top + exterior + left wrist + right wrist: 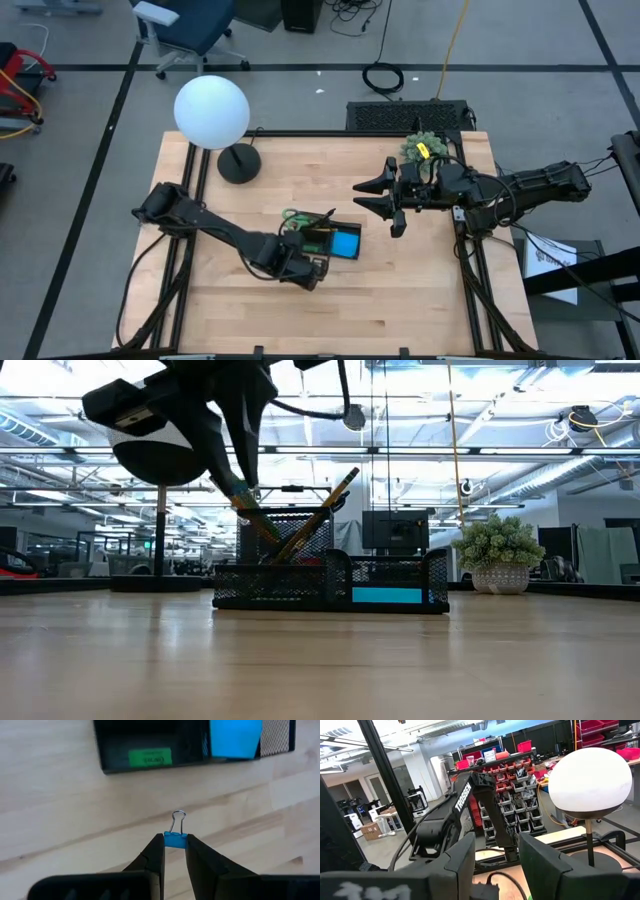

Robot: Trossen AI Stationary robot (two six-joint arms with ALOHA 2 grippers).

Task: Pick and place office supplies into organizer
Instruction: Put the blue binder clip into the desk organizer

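Note:
The black mesh organizer point(333, 240) stands mid-table. It holds a blue pad point(235, 737), a green eraser point(150, 757), orange-yellow pencils point(322, 518) leaning in its taller back section, and green-handled scissors point(296, 216). My left gripper point(307, 272) hovers just on the near side of the organizer and is shut on a small blue binder clip point(175, 840). My right gripper point(378, 196) waits open to the right of the organizer, raised, touching nothing. My left gripper pinches the binder clip by its blue body point(175, 841) between the two fingertips point(156, 851), coming from above and pointing down. The clip's silver wire loop point(178, 819) sticks out beyond the fingertips. The clip appears lifted clear of the wood.
A lamp with a white globe point(211, 111) and a round black base point(239, 162) stands at the far left. A small green plant point(498, 555) sits at the far right. Bare wood point(400, 290) lies along the near edge.

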